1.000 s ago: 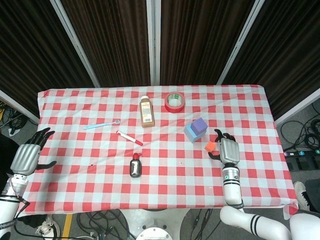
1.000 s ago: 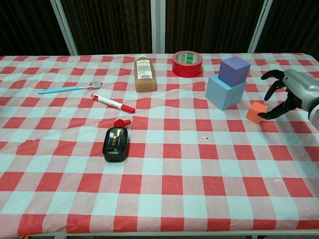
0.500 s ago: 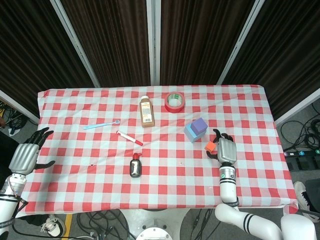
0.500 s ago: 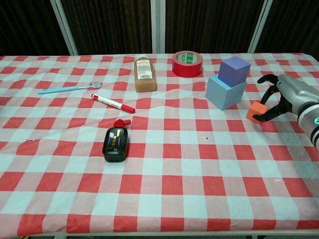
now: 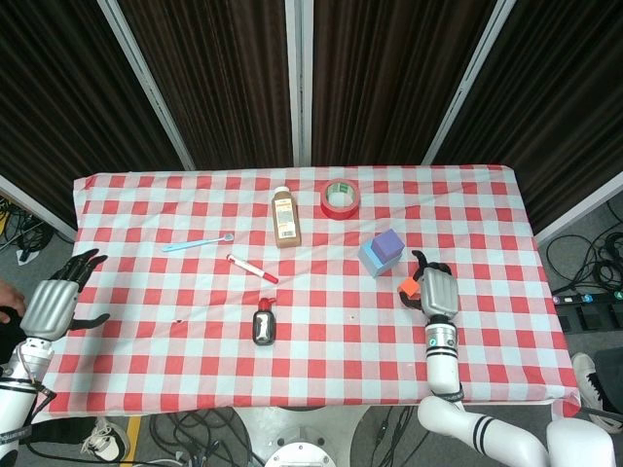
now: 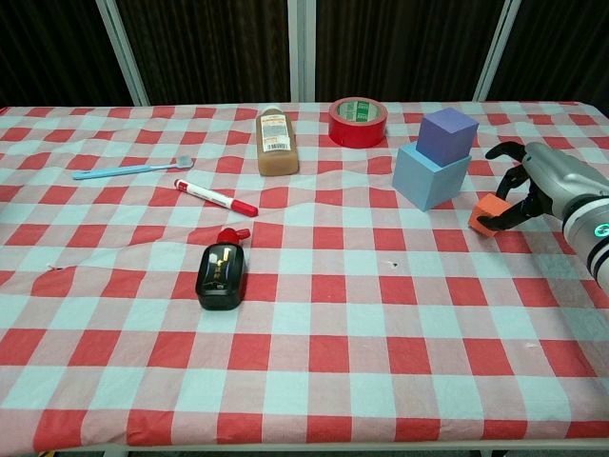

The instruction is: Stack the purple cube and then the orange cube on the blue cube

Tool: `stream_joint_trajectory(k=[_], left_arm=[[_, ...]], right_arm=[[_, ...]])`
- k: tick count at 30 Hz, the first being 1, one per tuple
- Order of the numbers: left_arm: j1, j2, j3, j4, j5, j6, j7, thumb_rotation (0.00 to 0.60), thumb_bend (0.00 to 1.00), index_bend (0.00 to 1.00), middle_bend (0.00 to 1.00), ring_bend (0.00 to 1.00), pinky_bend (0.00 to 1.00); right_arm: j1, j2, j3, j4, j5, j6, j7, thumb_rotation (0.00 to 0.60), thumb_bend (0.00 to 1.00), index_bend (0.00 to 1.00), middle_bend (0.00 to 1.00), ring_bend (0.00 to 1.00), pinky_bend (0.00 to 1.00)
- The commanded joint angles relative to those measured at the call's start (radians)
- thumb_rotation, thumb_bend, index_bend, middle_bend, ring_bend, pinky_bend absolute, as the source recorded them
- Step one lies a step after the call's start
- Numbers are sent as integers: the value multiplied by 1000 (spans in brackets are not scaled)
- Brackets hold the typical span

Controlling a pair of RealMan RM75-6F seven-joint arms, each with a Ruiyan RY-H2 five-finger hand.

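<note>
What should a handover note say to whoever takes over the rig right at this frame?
Left hand: open, holding nothing, off the table's left edge.
Right hand: fingers curled around the orange cube, which sits on the cloth; contact looks likely, but a firm grip cannot be confirmed.
Blue cube: on the table right of centre, near the red tape roll.
Purple cube: already on top of the blue cube, sitting slightly askew.
Done: the purple cube is stacked.
Left: secure the orange cube, lift it, and set it on the purple cube without knocking the stack.
</note>
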Motion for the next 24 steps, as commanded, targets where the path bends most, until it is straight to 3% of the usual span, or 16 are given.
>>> stream_joint_trajectory(k=[1,8,11,14,18,24], left_arm=[[-1,2,0,-7,1,0,4,600,86,193,195,134,322],[-7,3,-2,-31,3,0,19,600,86,193,195,134,321],[-9,2,-1,-39,4,-1,29,600,86,193,195,134,321],[-11,0,-1,-46,4,-3,40,600,86,193,195,134,322],[-15,-4,-3,-52,0,-9,56,600,86,193,194,134,321],[-20,-11,-10,-61,-16,-19,85,600,86,193,194,134,321]], right_arm=[[-36,64,-16,-103,-62,58,12,600,168,167,519,246,164],[-83,270,-24,-374,-178,158,-48,600,169,167,519,246,160],[-83,382,-15,-473,-199,139,-82,600,167,167,519,246,155],[-58,494,5,-520,-188,53,-85,600,161,168,519,243,154],[12,594,46,-484,-176,-112,-19,600,160,168,519,243,154],[158,670,46,-319,-296,-393,144,600,165,168,518,240,154]])
